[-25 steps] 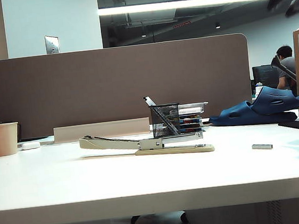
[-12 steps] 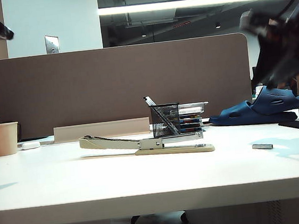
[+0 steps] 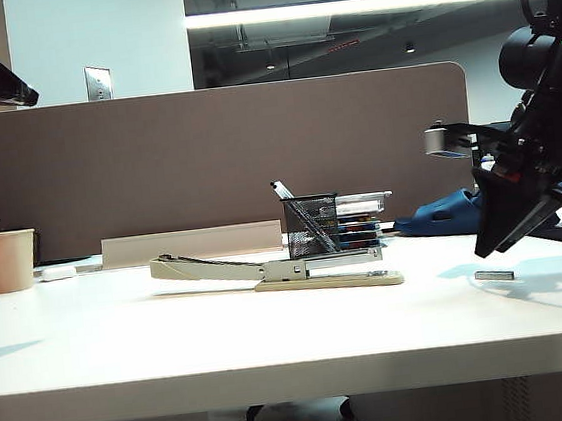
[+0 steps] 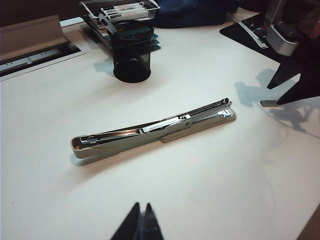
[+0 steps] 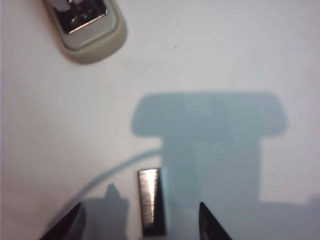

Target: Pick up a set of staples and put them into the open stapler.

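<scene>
Staples (image 5: 151,201) lie near tabletop's right edge; right gripper (image 5: 140,222) fingers wide above, must descend. Left gripper (image 4: 140,222) fingers narrow, high at the left.

Stapler (image 5: 87,27) mostly outside right wrist view

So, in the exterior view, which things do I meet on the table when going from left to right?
paper cup → stapler → set of staples, with the open right gripper above it. The left gripper is at the top left.

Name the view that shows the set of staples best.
The right wrist view: the set of staples lies large between the open right gripper fingertips. The exterior view shows a small sliver; the left wrist view shows a tiny bar.
</scene>
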